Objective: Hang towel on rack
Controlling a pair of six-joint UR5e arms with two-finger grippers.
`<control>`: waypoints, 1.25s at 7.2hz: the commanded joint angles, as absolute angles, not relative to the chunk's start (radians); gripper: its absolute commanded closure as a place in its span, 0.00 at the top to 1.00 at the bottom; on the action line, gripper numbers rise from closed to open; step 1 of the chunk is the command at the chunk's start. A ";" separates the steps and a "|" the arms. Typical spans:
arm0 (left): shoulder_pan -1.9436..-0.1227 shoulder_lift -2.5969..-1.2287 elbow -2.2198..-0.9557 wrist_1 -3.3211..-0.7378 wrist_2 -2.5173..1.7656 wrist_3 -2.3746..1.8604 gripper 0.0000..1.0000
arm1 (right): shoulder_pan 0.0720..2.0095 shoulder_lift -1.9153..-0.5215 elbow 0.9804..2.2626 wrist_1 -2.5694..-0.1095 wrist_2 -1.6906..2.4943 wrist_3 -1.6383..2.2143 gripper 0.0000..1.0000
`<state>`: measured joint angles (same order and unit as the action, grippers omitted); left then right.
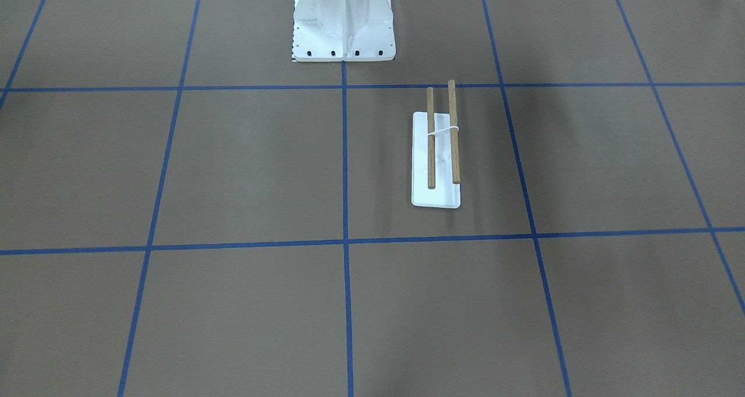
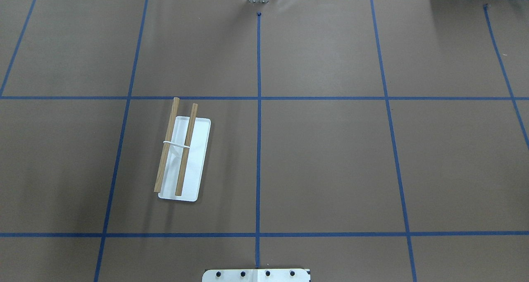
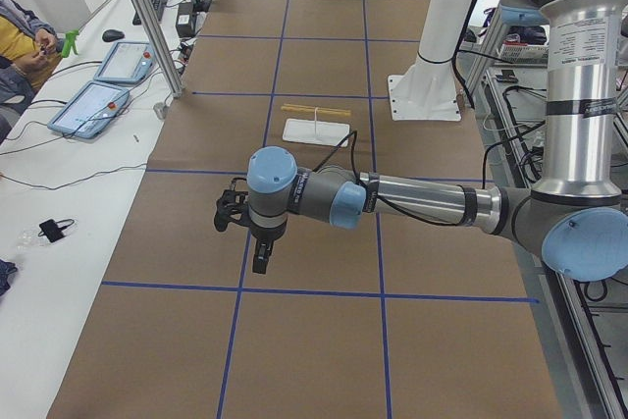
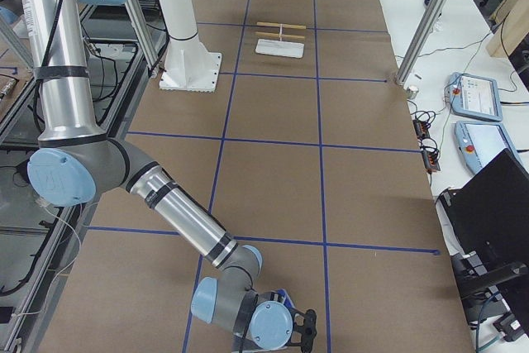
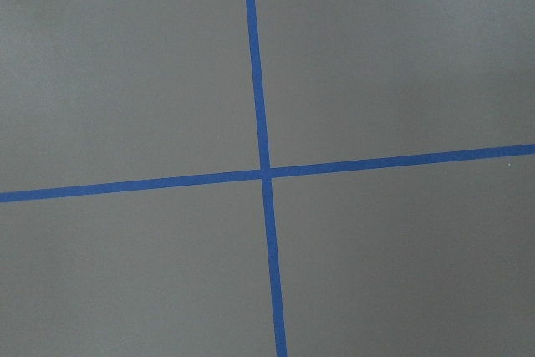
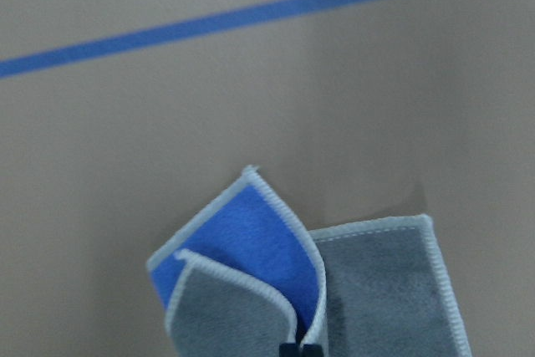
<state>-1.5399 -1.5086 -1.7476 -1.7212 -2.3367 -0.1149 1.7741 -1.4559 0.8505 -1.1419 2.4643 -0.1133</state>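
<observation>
— Which step is in hand?

— The pick-up, I'd judge. The right hand shows only as dark tips at the lower edge of its wrist view. They are pinched on a fold of the small soft square towel, grey on one side and bright blue on the other, with a pale stitched hem. I cannot tell whether the whole cloth is off the brown paper-covered bench.

— And the rack?

— The small white rack, a flat rectangular base under a thin support, carries parallel brown wooden dowel rods. It stands bare on the robot's left half of the bench, well apart from the towel (which is out at the bench's right-hand end, going by the right side view).

— So what next?

— Probably a lift clear of the bench and a long carry across to the rack. Then the towel gets draped over a rod so cloth falls on both sides. Limp cloth pinched at one spot will hang bunched, so it may need spreading.

— The left hand?

— It hovers above a crossing of blue tape lines. I cannot tell whether it is open or closed.

— Counts?

— One towel, one rack, two rods, two hands and one large white bolted pedestal.
</observation>
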 commanded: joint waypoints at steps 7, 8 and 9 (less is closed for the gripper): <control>-1.390 -1.860 -1.682 -1.805 -2.437 -0.832 0.98 | 1.436 -1.280 1.742 -1.570 2.322 0.727 0.00; -1.323 -1.917 -1.663 -1.812 -2.436 -0.930 0.98 | 1.357 -1.149 1.767 -1.688 2.265 0.888 0.00; -1.257 -1.940 -1.657 -1.842 -2.434 -1.010 0.98 | 1.276 -1.038 1.778 -1.763 2.203 1.040 0.00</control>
